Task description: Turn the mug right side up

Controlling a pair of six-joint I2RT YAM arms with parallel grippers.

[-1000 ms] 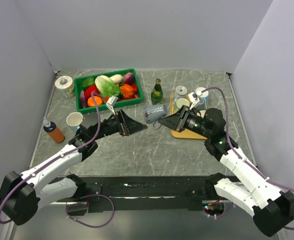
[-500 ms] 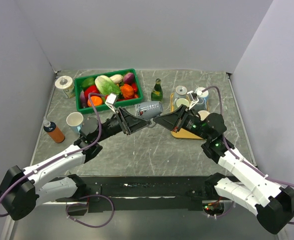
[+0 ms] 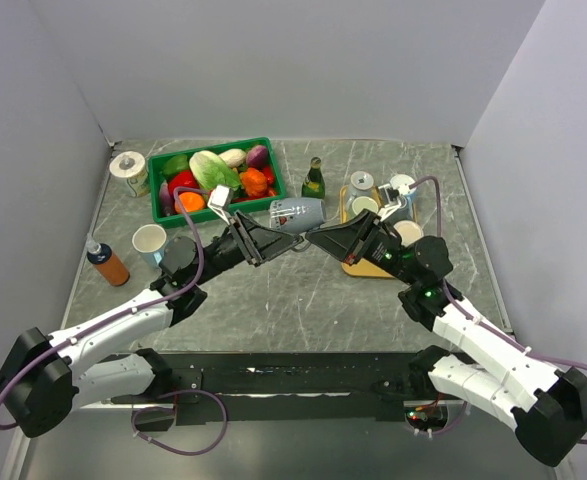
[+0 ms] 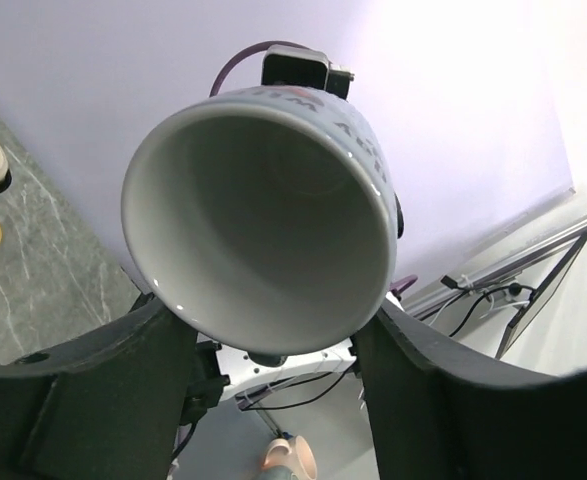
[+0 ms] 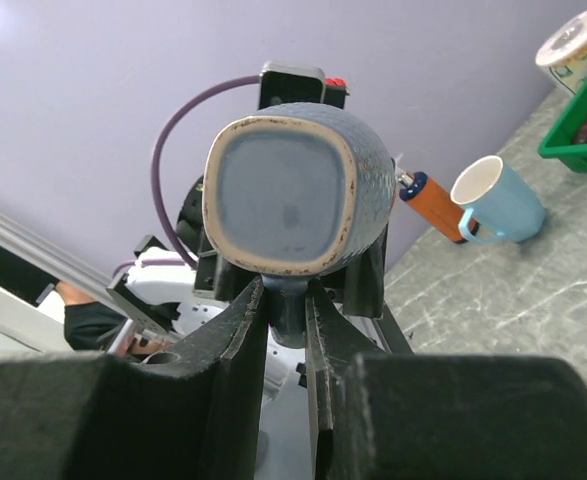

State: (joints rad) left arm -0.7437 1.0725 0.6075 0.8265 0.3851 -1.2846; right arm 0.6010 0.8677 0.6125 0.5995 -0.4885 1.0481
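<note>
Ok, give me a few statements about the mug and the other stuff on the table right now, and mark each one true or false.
1. The mug is held in the air, lying sideways. True.
2. The right gripper pinches the mug's handle. True.
3. The mug's opening faces the right gripper. False: its base faces that way. The opening faces the left gripper, whose fingers flank the rim.
4. The bottle lies on its side. False: it stands upright beside the crate.
5. The crate is empty. False: it is full of vegetables.
</note>
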